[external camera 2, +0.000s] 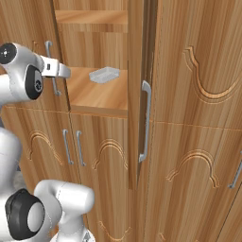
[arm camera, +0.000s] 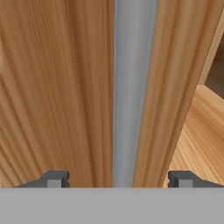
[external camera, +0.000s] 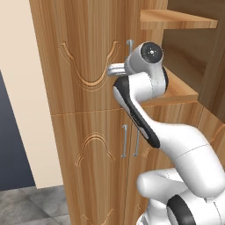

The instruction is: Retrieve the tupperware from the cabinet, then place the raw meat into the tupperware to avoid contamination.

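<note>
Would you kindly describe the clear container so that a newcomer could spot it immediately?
Start at the tall warm-brown wood cabinet with carved arch ornaments, whose upper right door stands open. On the lower wooden shelf inside lies the small clear see-through box with pale edges. It is the sole item there, and transparent against the brown wood.

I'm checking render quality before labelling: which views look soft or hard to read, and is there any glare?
Hand view: the silver handle is a soft grey band, wood grain smeared, claw tips small. Right base view: the tupperware is pale and faint on the shelf. Left base view: evenly lit, no glare.
</note>
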Available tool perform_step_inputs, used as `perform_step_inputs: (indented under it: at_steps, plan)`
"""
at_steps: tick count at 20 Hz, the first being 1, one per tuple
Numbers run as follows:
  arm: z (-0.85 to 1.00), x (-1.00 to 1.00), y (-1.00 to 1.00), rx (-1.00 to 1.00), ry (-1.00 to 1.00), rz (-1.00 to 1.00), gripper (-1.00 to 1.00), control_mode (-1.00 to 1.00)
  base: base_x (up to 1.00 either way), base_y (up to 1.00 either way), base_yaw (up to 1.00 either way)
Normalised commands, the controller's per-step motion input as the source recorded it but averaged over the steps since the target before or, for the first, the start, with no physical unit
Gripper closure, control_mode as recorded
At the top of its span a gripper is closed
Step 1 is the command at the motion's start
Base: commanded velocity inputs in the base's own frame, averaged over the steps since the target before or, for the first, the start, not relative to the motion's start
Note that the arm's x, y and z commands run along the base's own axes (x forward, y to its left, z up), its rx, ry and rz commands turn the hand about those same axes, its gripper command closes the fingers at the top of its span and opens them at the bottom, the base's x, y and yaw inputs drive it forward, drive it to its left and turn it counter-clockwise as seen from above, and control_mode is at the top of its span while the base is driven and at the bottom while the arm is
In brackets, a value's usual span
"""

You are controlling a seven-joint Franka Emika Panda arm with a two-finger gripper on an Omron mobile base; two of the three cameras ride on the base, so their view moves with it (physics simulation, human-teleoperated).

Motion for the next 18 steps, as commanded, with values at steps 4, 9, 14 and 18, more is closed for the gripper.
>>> perform_step_inputs:
  at_steps: [4, 9, 14, 18]
  plan:
    - [0.0, 0.14, 0.15, 0.0, -0.02, 0.0, 1.0, -1.0, 0.0, 0.0, 0.0]
    - [-0.03, 0.0, 0.19, 0.01, 0.04, -0.14, 1.0, -1.0, 0.0, 0.0, 0.0]
    - [-0.02, -0.57, 0.18, 0.0, 0.07, -0.14, 1.0, -1.0, 0.0, 0.0, 0.0]
    - [-0.02, -0.66, 0.31, 0.0, 0.08, -0.14, 1.0, -1.0, 0.0, 0.0, 0.0]
